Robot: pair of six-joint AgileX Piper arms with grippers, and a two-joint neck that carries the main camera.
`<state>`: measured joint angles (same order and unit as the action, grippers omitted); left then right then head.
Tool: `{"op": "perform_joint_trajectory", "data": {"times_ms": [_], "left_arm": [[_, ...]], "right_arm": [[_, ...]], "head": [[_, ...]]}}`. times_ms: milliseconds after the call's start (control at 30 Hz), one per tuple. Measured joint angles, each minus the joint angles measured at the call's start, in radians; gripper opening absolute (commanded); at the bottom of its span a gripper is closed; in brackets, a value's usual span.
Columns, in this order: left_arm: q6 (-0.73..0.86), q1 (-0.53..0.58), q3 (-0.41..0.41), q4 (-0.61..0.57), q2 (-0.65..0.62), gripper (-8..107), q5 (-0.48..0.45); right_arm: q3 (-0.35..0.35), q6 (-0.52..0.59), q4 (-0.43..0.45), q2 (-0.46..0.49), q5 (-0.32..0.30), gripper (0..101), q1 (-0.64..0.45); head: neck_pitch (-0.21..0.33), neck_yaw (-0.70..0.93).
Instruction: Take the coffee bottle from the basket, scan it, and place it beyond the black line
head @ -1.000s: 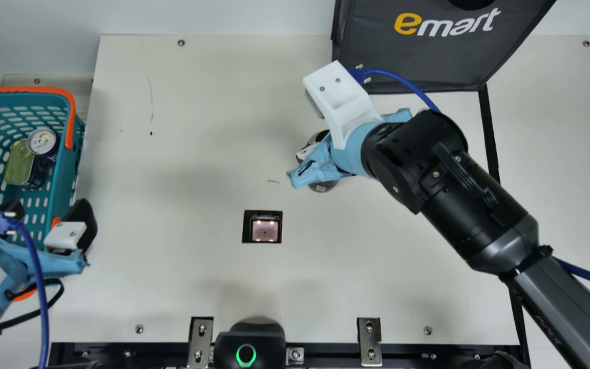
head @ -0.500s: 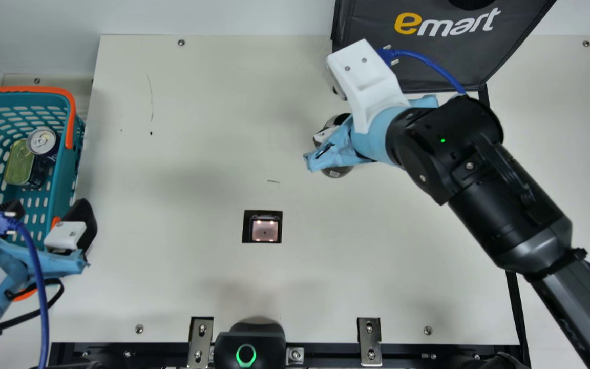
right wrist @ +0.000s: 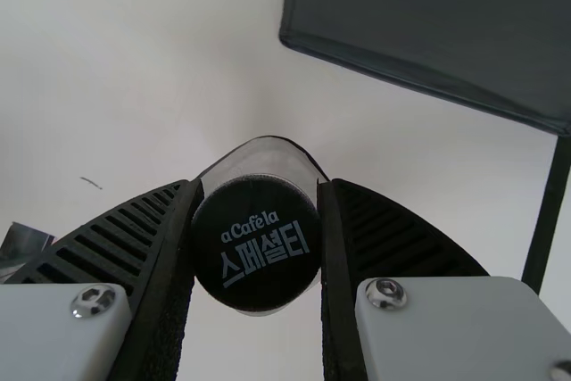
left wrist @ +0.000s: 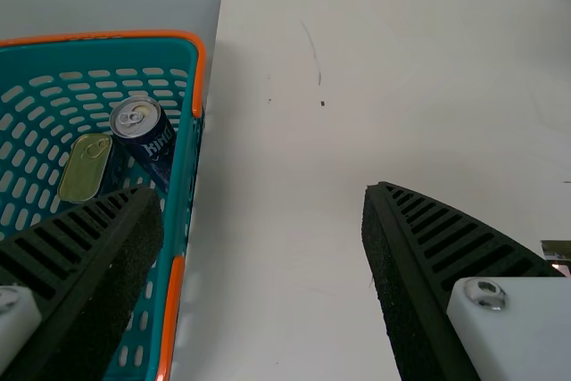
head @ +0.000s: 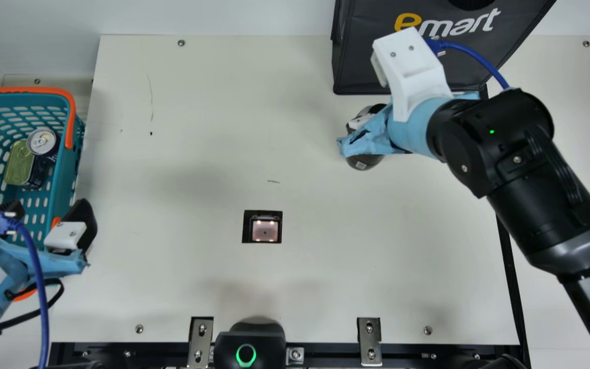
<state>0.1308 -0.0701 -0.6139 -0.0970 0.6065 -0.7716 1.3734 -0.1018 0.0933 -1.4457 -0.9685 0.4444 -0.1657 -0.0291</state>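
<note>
In the main view my right gripper [head: 366, 130] is over the table's upper right part, left of the black line [head: 505, 256]. The dark coffee bottle [head: 365, 163] shows partly beneath it. The right wrist view has the bottle's black cap [right wrist: 256, 243] pinched between both ribbed fingers of my right gripper [right wrist: 256, 238]. My left gripper [head: 51, 218] stands open at the near right corner of the teal basket [head: 64, 179]. Seen from the left wrist, nothing is between the widely spread fingers of the left gripper [left wrist: 263, 238].
A dark can [head: 43, 141] and a flat tin [head: 20, 164] lie in the basket. The square scanner [head: 265, 228] is set in the middle of the table. A black bag [head: 361, 66] stands at the far right, behind my right gripper.
My right gripper has moved right and slightly toward the far side, carrying the bottle with it from near the middle. The left arm has kept still.
</note>
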Motion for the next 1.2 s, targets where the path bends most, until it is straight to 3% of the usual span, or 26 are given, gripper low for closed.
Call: {"op": "perform_joint_trajectory", "data": {"times_ms": [800,1200], "left_arm": [[0.0,0.0,0.0,0.0,0.0,90,0.0],[0.0,0.0,0.0,0.0,0.0,90,0.0]], "right_arm": [[-0.082,0.093,-0.072,0.068,0.018,0,-0.287],[-0.112,0.169,-0.118,0.084,0.024,0,-0.449]], "head": [[0.002,-0.002],[0.0,-0.252]]}}
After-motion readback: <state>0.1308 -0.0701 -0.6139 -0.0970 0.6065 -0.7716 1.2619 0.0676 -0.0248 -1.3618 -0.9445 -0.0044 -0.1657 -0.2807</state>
